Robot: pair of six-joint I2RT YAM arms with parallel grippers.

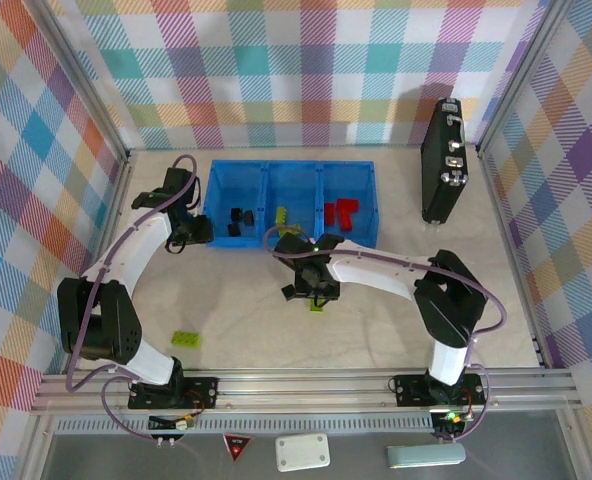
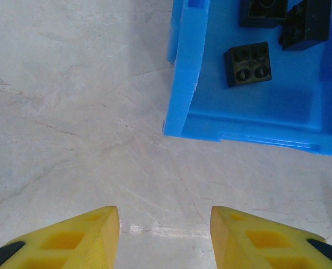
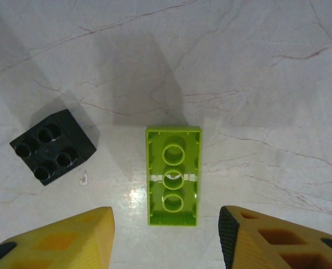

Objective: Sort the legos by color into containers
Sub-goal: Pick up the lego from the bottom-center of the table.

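right gripper (image 3: 166,227) is hanging spread, gripping nothing, over a lime-green rectangular plastic brick (image 3: 173,176) lying hollow side up on the table (image 3: 267,84), small black plastic cube (image 3: 52,147) near it. left gripper (image 2: 164,221) is hovering released by the blue plastic tray (image 2: 188,67) corner, w/ black bricks (image 2: 248,64) sitting inside.

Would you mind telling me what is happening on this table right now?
Two robot arms are sorting lego bricks by colour into a blue tray. Its compartments already hold black bricks, two lime-green ones and red ones. The right claw hangs open over an upside-down lime-green brick on the table, a black brick beside it. The left claw is open and empty beside the tray. Another green brick lies near the left arm's base.
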